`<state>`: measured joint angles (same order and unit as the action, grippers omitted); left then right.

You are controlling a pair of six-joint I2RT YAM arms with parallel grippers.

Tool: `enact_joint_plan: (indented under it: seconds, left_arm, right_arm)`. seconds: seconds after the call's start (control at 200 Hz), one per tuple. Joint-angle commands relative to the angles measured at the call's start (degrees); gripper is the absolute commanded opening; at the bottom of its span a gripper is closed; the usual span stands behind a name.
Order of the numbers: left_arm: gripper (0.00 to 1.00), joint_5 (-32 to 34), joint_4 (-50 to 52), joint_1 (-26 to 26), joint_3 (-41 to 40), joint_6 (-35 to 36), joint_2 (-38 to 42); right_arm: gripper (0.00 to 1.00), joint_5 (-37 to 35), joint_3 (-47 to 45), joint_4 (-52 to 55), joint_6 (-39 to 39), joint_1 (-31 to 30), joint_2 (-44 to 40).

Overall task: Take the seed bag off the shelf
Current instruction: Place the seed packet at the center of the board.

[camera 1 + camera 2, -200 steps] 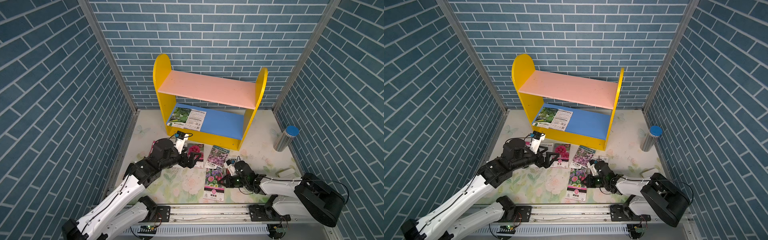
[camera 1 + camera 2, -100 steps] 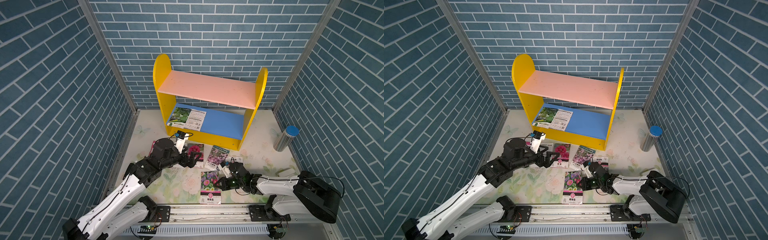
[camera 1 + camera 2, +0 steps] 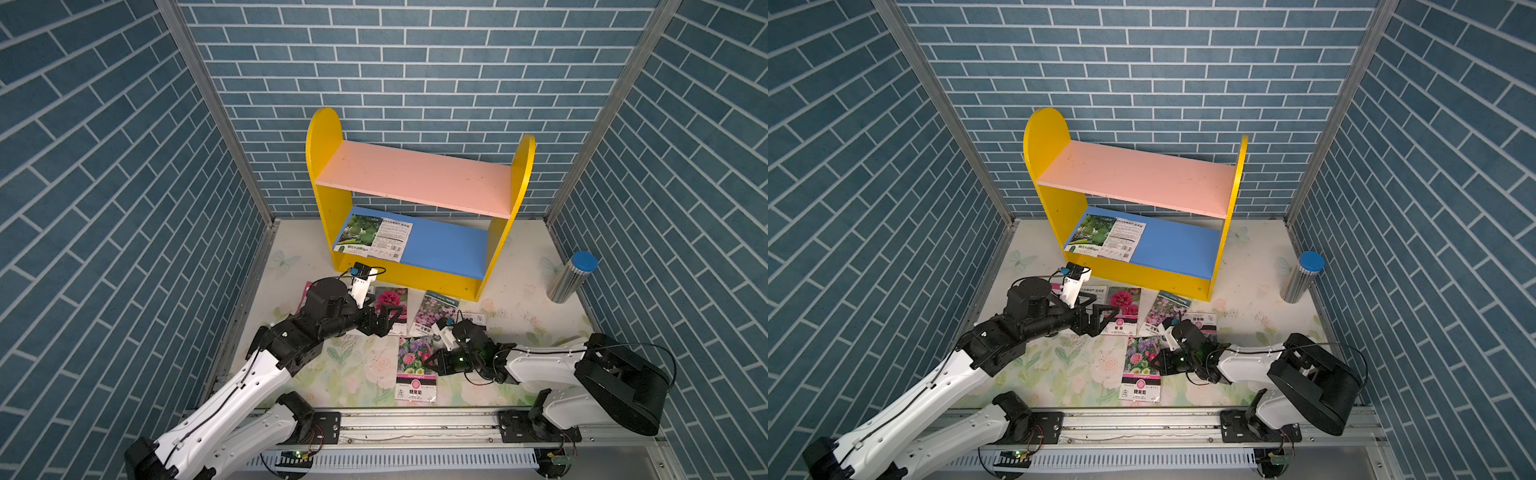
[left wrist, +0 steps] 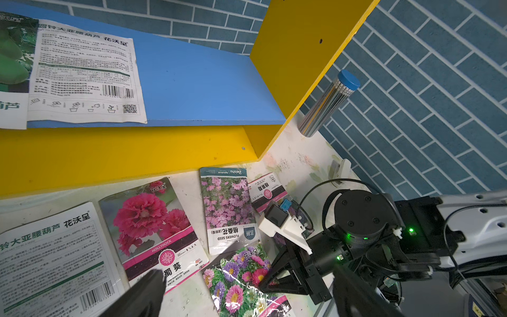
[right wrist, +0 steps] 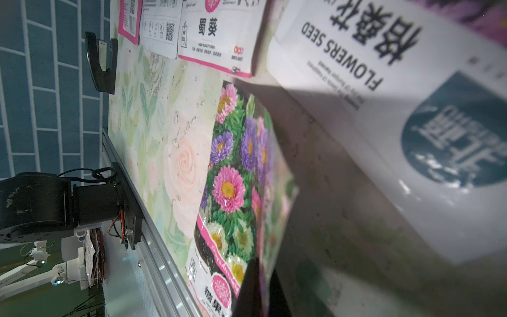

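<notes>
The shelf (image 3: 415, 178) stands at the back, with yellow sides, a pink upper board and a blue lower board (image 3: 1175, 249). Two seed bags lie side by side on the left of the blue board: a green gourd one (image 3: 357, 232) and a white printed one (image 4: 85, 74). My left gripper (image 3: 392, 322) hangs open in front of the shelf, above the bags on the table. My right gripper (image 3: 432, 361) is low over the table, shut on the edge of an aster seed bag (image 3: 415, 365). In the right wrist view that bag's (image 5: 233, 178) edge sits between the dark fingertips (image 5: 253, 277).
More seed bags lie flat before the shelf: a hollyhock one (image 3: 390, 301), a pink-flower one (image 3: 434, 313), a small one (image 3: 473, 320) and a white printed one (image 4: 52, 260). A silver cylinder with a blue cap (image 3: 571, 276) stands at the right wall. Brick walls close three sides.
My right gripper has slid a little to the left, taking the aster seed bag with it. The left arm and the bags on the shelf have not moved.
</notes>
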<state>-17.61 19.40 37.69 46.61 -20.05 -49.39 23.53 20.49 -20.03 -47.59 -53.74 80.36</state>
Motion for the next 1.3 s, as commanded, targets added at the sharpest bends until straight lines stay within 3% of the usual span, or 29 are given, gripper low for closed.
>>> enact_joint_plan:
  seconds: [0.0, 0.085, 0.17, 0.52, 0.725, 0.8, 1.01, 1.21, 1.295]
  left_arm:
    - [1.00, 0.40, -0.50, 0.01, -0.73, 0.54, 0.89]
    - [1.00, 0.54, -0.50, -0.01, -0.73, 0.63, 0.85]
    - [1.00, 0.45, -0.59, 0.02, -0.64, 0.72, 0.56]
    - [1.00, 0.49, -0.33, 0.02, -0.36, 0.37, 0.52]
    - [1.00, 0.48, -0.59, -0.02, -0.12, 0.10, 0.03]
    - [1.00, 0.45, -0.50, 0.01, -0.03, -0.07, -0.08]
    - [1.00, 2.37, -0.85, 0.01, 0.45, -1.00, -0.04]
    - [1.00, 7.33, -2.37, 0.06, 2.12, -2.27, -2.65]
    - [1.00, 10.22, -3.33, 0.06, 3.57, -2.28, -4.58]
  right_arm:
    - [0.12, -0.73, 0.91, 2.28, 1.86, -0.31, -0.23]
    - [0.17, -0.33, 0.87, 4.17, 2.62, -0.36, -1.09]
    - [0.29, -0.24, 0.95, 6.89, 3.78, -0.41, -1.90]
    - [0.37, -7.64, 0.77, 19.96, 6.91, -0.03, -9.83]
    - [0.55, -11.65, 2.30, 26.89, 8.76, 1.23, -14.48]
    - [0.57, -13.11, 3.01, 29.70, 9.60, 1.65, -15.88]
    - [0.63, -10.74, 4.30, 30.39, 12.74, 2.14, -22.27]
    - [0.82, -10.96, 8.36, 28.90, 15.69, 2.14, -26.77]
    - [0.99, -11.89, 9.63, 27.49, 16.66, 2.12, -27.48]
